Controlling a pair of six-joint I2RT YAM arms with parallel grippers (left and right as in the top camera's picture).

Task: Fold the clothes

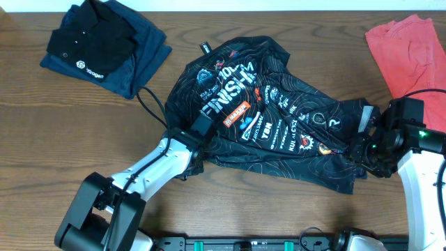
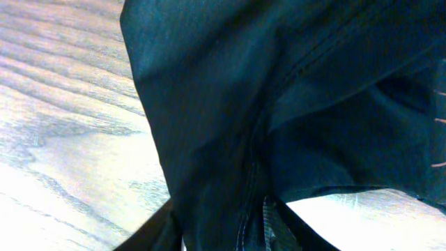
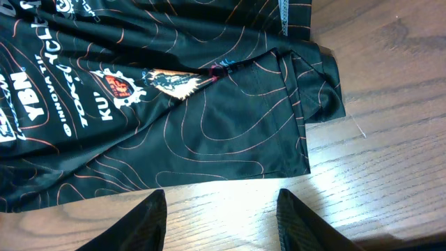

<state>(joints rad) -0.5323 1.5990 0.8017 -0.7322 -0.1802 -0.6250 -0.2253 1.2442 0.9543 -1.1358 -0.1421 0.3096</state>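
Jersey (image 1: 279, 118) crumpled, left gripper (image 1: 202, 128) opening around edge

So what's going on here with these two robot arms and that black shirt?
Two robot arms are folding a black jersey, which lies rumpled on the wooden table. The left gripper is opening around its lower-left edge, with fabric bunched between its fingers. The right gripper is open over bare wood just off the jersey's right end, holding nothing. A folded dark pile and a coral-red garment sit aside.
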